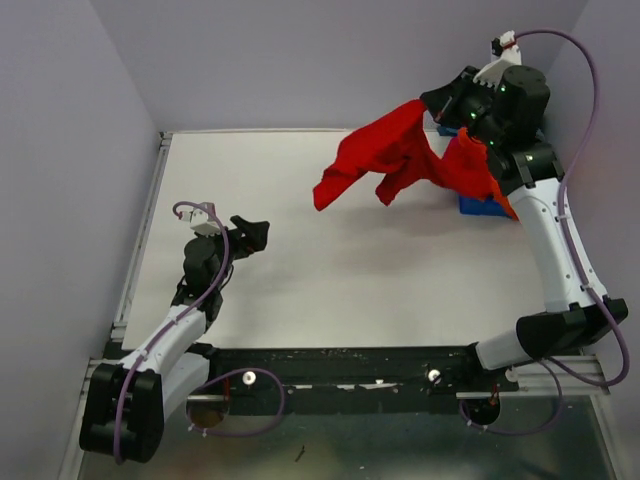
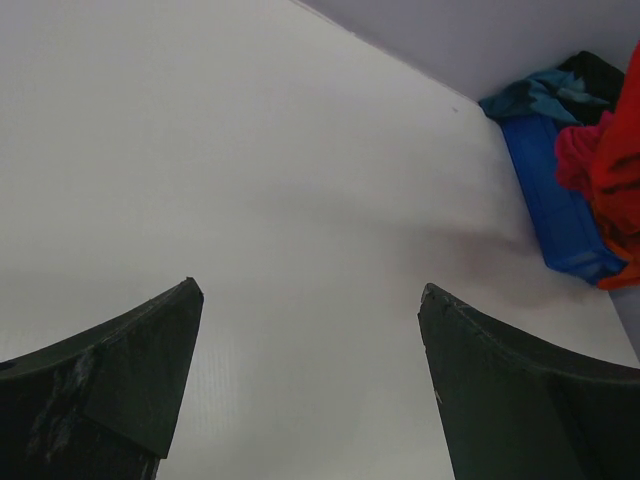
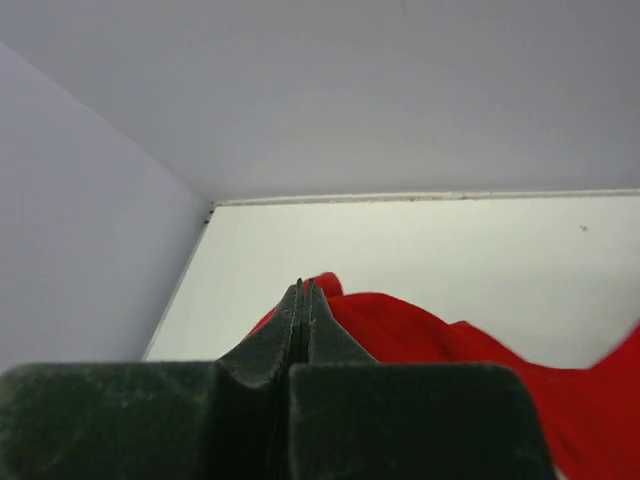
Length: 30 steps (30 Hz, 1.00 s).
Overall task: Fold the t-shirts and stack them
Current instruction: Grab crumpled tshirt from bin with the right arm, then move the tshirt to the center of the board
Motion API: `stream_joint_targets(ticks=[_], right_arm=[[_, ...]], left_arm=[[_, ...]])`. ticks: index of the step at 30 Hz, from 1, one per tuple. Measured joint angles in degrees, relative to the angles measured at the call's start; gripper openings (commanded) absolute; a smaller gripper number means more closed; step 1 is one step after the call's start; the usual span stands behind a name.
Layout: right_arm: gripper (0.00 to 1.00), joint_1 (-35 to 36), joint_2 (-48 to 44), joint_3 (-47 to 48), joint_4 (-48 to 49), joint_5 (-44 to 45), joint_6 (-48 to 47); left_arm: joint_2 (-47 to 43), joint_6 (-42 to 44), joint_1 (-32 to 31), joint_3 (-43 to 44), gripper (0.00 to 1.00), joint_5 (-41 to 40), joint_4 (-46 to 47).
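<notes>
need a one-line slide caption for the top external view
Right claw holds a red t-shirt up near the blue bin while the open left claw hovers over the table.

The red shirt [image 1: 400, 155] hangs mostly left of the blue bin [image 1: 478, 207] from above; in my left wrist view, both run off the right edge.

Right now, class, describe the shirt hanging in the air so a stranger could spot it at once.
On the white table, find the far right corner, where the blue bin sits. Above it the right arm holds the red t-shirt in shut jaws: bright red, hanging free, while the other shirts lie in the bin.
</notes>
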Motion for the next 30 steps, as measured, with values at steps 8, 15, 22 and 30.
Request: stream_joint_targets(ticks=[8, 15, 22, 30], right_arm=[[0.93, -0.04, -6.34, -7.54, 4.20, -4.63, -0.28], [0.77, -0.02, -9.86, -37.18, 8.55, -4.87, 0.26], [0.73, 4.72, -8.87, -48.96, 9.86, -3.32, -1.79], [0.68, 19.08, -5.62, -51.12, 14.69, -0.83, -6.49]], left_arm=[[2.82, 0.11, -0.39, 0.35, 0.99, 1.99, 0.22], [12.44, 1.38, -4.92, 6.14, 0.94, 4.52, 0.00], [26.34, 2.23, -10.84, 16.85, 0.81, 5.88, -4.13], [28.79, 1.70, -11.39, 17.55, 0.78, 6.56, -9.05]])
